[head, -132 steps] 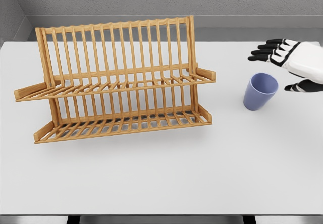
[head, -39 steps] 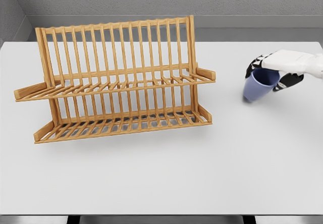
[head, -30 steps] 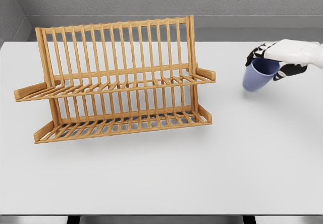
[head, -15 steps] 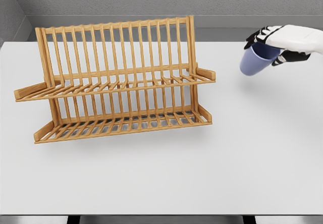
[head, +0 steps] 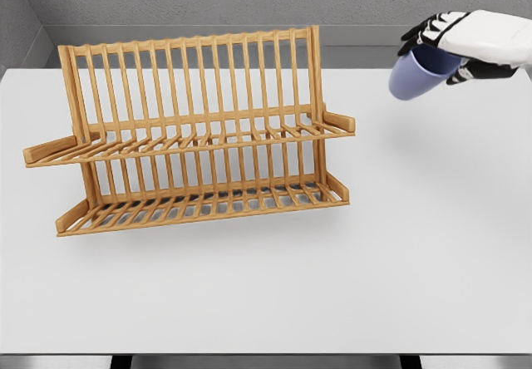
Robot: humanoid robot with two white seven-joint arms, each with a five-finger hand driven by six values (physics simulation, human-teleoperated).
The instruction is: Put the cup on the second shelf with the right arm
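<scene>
White bench [head: 399, 261], wooden rack [head: 195, 136] at left; my right hand [head: 453, 43] grips the blue cup [head: 413, 76] aloft. Grasp done, shelving remains.

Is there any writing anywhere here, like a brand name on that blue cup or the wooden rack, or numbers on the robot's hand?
None: no words, labels, numbers or signs are readable.
The blue cup, the wooden rack, the right hand gripping the cup, and the white table all show plain, unmarked surfaces.
</scene>
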